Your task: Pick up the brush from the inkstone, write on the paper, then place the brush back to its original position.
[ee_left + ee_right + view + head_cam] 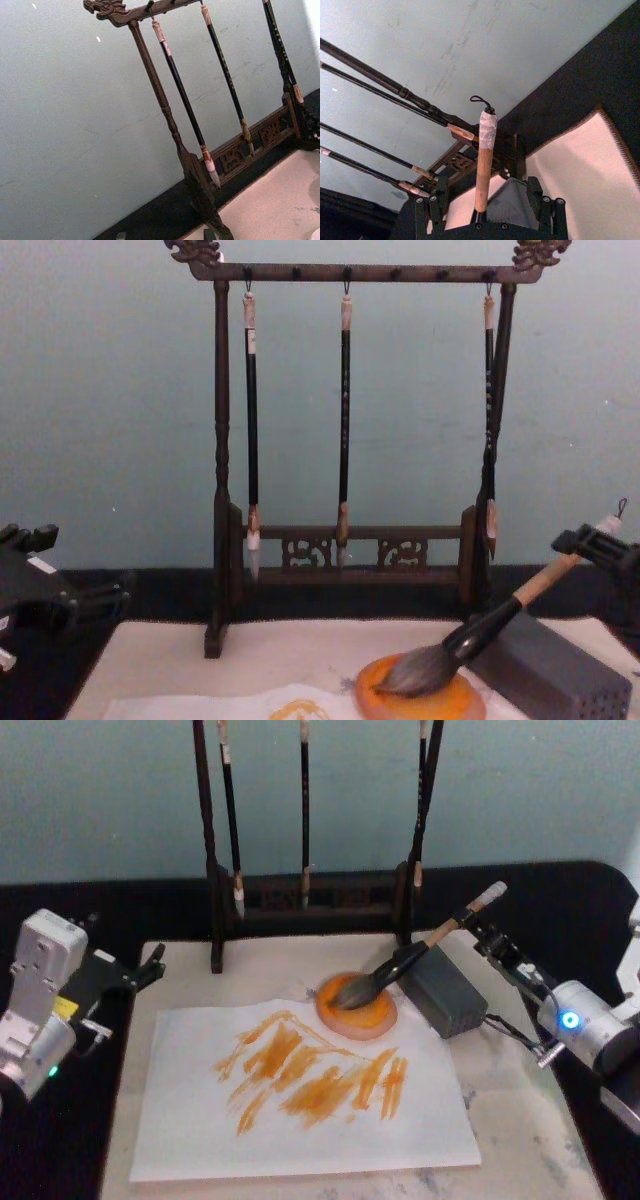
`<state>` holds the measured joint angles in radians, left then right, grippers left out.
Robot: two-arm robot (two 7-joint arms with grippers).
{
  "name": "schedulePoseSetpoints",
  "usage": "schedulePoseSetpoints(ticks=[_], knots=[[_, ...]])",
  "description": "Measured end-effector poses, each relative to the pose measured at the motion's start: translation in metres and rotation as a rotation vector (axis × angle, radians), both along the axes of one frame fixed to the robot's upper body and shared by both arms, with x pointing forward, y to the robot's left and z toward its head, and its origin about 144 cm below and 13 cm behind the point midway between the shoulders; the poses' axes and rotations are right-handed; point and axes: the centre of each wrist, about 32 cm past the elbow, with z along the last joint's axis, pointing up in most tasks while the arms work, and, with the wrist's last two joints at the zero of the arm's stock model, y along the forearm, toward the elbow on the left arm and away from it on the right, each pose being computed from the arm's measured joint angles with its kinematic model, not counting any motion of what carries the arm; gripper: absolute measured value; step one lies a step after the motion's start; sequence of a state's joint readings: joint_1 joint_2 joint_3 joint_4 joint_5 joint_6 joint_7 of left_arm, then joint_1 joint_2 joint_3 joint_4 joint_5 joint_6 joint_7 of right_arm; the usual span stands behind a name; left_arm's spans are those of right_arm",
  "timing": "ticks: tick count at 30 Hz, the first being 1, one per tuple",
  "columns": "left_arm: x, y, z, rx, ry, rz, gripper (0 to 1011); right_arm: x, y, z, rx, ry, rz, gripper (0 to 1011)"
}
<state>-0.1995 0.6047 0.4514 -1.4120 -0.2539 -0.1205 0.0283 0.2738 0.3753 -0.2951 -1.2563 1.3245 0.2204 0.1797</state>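
Observation:
The brush (400,965) lies slanted with its bushy bristles on the round orange inkstone (378,1017) and its black ferrule against the grey block. Its tan handle rises to the right and ends in a white cap (609,526). My right gripper (480,928) is at the upper handle, open, with its fingers (547,207) on either side of the wood (481,175) and gaps on both sides. The white paper (200,1120) with orange strokes lies in front of the inkstone. My left gripper (150,965) is parked off the mat's left edge, open and holding nothing.
A grey rectangular block (445,990) sits right of the inkstone under the brush handle. A dark wooden rack (345,440) with three thin hanging brushes stands at the back. The beige felt mat (520,1120) covers the table, with bare room at the front right.

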Motion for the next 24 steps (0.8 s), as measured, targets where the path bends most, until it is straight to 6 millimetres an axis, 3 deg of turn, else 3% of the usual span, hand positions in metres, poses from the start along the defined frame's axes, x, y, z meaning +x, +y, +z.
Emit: schedulePoseSetpoints(ticks=[6, 12, 24], knots=[[0.000, 0.000, 0.000, 0.000, 0.000, 0.000, 1001, -0.017, -0.001, 0.003, -0.108, -0.062, -0.008, 1000], [0.000, 0.000, 0.000, 0.000, 0.000, 0.000, 1001, -0.032, 0.013, 0.005, -0.416, -0.229, -0.013, 1000], [0.000, 0.000, 0.000, 0.000, 0.000, 0.000, 1001, -0.036, 0.039, -0.010, -0.776, -0.394, -0.044, 1000]])
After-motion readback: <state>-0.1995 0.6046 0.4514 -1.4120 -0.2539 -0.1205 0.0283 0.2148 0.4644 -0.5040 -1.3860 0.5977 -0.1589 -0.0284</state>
